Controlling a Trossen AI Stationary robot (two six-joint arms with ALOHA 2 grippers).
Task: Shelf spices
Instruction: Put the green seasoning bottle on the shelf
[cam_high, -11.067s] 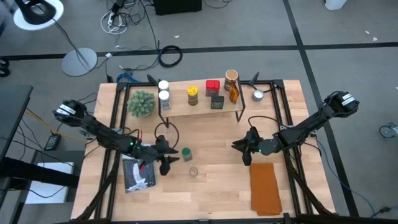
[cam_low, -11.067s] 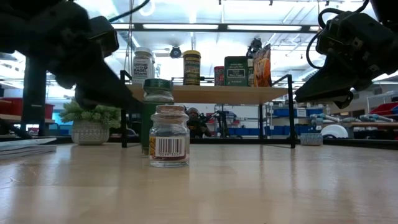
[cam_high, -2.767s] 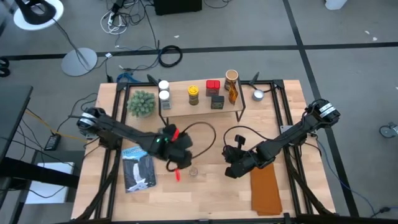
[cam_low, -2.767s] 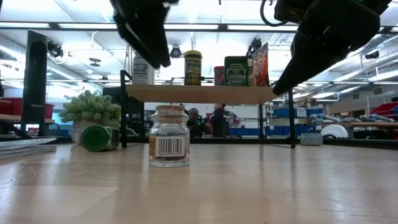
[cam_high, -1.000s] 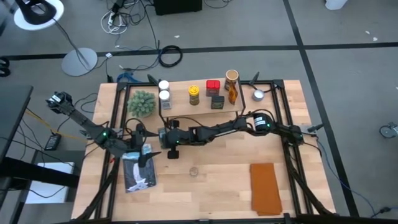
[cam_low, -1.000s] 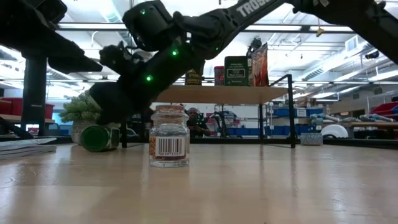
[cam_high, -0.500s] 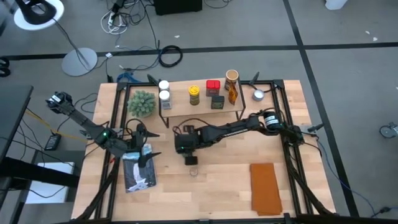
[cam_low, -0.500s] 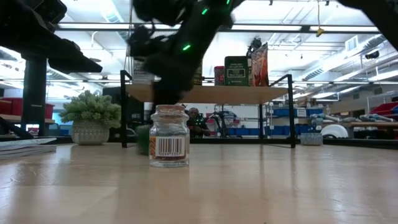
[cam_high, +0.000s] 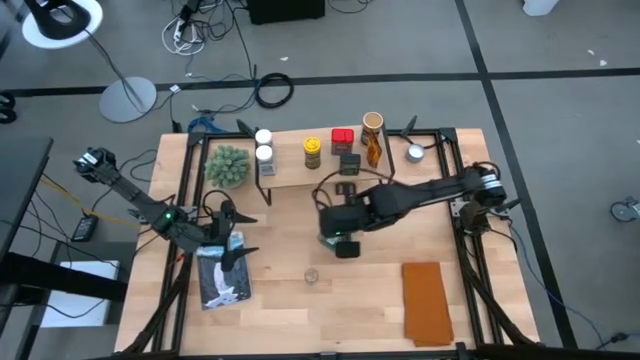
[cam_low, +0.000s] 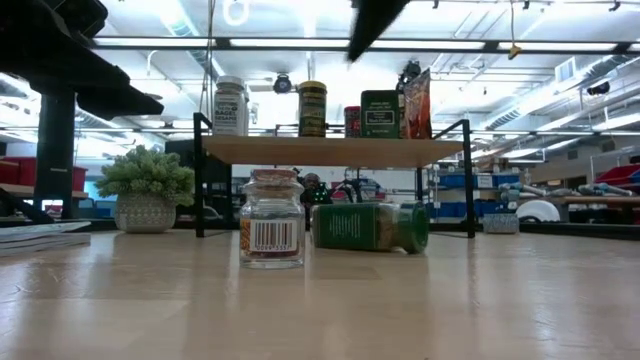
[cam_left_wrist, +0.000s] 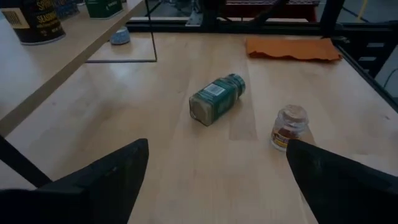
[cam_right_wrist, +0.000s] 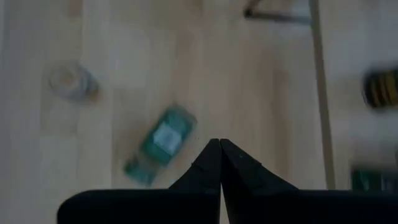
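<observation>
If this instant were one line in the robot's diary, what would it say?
green jar: on its side, on table, unheld | clear jar: upright beside it | right tool: shut, above green jar | left tool: open, over booklet | shelf: holds other spices

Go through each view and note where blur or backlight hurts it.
Right wrist view: smeared throughout, the green jar soft-edged. Low view: ceiling lights backlight it, leaving the left arm a black silhouette. Left wrist view: crisp on the clear jar. High view: evenly lit, sharp on the shelf.
</observation>
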